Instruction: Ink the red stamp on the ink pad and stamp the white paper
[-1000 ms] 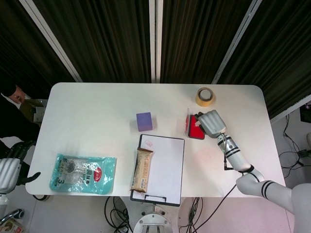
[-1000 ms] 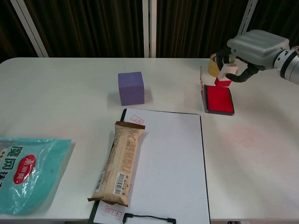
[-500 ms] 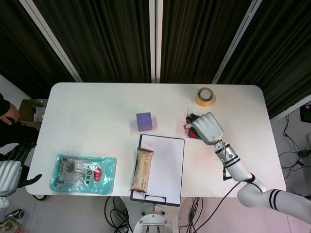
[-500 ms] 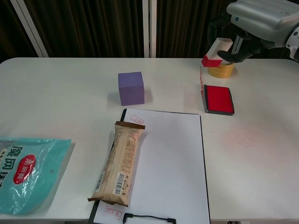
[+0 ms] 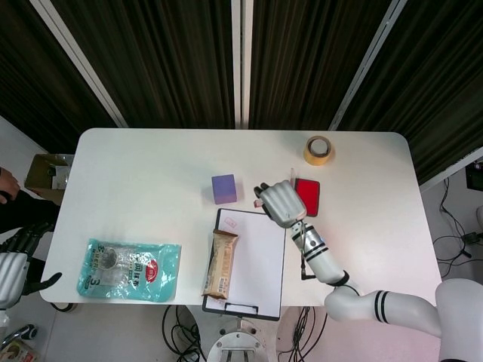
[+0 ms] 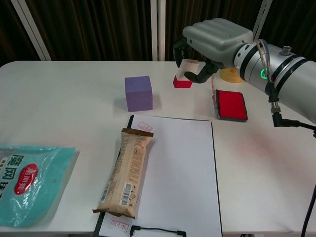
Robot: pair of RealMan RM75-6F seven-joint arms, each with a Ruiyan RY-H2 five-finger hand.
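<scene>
The right hand (image 6: 215, 39) holds the red stamp (image 6: 184, 79) in curled fingers, raised above the table (image 6: 74, 89), left of the open ink pad (image 6: 231, 105), beyond the white paper (image 6: 173, 168). The left hand (image 5: 11, 268) hangs off-table, fingers apart, empty.

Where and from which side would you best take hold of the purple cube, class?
Grip the purple cube across its two flat vertical side faces, coming from above. It stands alone on the table, with clear space around it, so fingers probably fit down either side.
</scene>
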